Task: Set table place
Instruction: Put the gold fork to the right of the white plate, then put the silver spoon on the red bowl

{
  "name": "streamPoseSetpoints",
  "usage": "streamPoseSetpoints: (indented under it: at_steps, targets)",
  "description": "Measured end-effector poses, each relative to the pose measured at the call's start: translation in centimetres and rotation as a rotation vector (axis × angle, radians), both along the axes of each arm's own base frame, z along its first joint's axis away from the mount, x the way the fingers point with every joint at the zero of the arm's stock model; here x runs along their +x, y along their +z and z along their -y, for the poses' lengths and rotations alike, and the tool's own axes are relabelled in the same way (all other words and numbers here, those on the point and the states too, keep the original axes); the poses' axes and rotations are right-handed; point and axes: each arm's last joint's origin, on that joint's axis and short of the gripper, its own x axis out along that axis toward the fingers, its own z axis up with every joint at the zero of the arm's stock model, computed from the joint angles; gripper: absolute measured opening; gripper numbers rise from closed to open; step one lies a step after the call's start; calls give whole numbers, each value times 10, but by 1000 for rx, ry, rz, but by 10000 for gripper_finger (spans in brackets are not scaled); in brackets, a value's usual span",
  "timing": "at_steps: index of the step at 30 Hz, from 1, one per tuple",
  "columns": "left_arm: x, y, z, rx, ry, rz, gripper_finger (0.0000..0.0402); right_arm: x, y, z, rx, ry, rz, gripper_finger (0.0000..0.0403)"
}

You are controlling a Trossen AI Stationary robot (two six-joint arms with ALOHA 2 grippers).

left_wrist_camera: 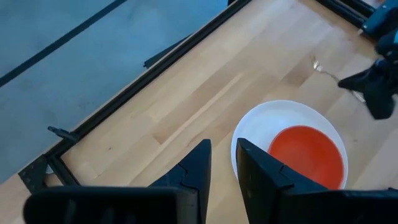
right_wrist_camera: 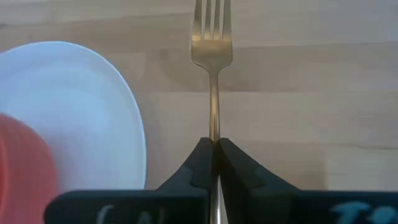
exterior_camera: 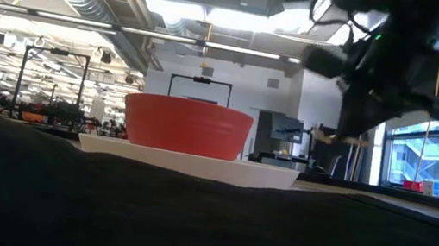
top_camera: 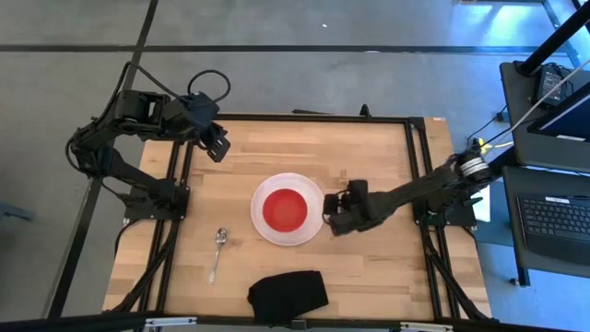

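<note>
The table [top_camera: 369, 148] is a light wooden plank top inside a black metal frame; its near edge is cut off by the bottom of the high view. In the low view, a dark mass in the foreground hides most of the tabletop and the base of the plate [exterior_camera: 187, 163].

The black cloth [top_camera: 289, 294] lies at the near edge of the table, well apart from both grippers.

The plate [top_camera: 289, 209] is round and white and sits near the table centre, just beside the right gripper [top_camera: 330, 210]. In the right wrist view only part of its rim shows, beside the gripper's fingers.

The red bowl [top_camera: 285, 210] stands upright on the plate, smaller than it and roughly centred. The right wrist view cuts off all but its edge.

The spoon [top_camera: 218, 252] is silver and lies flat on the wood, on the far side of the plate from the right gripper. Nothing touches it.

The fork [right_wrist_camera: 212, 68] is slim and metallic. The right gripper is clamped on its handle, tines pointing forward past the fingertips, beside the plate rim. Whether the fork touches the table cannot be told. The high view barely resolves it.

The left gripper [top_camera: 216, 146] is near the far left corner of the table, fingers close together with a narrow gap, holding nothing.
</note>
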Motion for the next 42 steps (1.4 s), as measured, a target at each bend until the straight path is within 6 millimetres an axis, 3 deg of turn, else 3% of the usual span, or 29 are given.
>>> streamPoseSetpoints:
  at_steps: [3,9,21,34,38,42]
  targets:
    - [0,0,0,9,6,-1,69,6,-21,-7,-8,-16,-50,16]
    - [0,0,-1,27,20,-2,69,19,-44,-20,4,-39,-60,17]
    - [0,0,-1,14,41,11,69,26,-72,-26,-4,-72,-56,26]
    - [0,0,-1,15,38,9,69,29,-69,-27,39,-70,-49,81]
    - [0,0,-1,18,34,6,69,29,-59,-27,75,-77,-79,84]
    - [0,0,-1,24,16,-2,69,29,-36,-24,95,-42,-178,84]
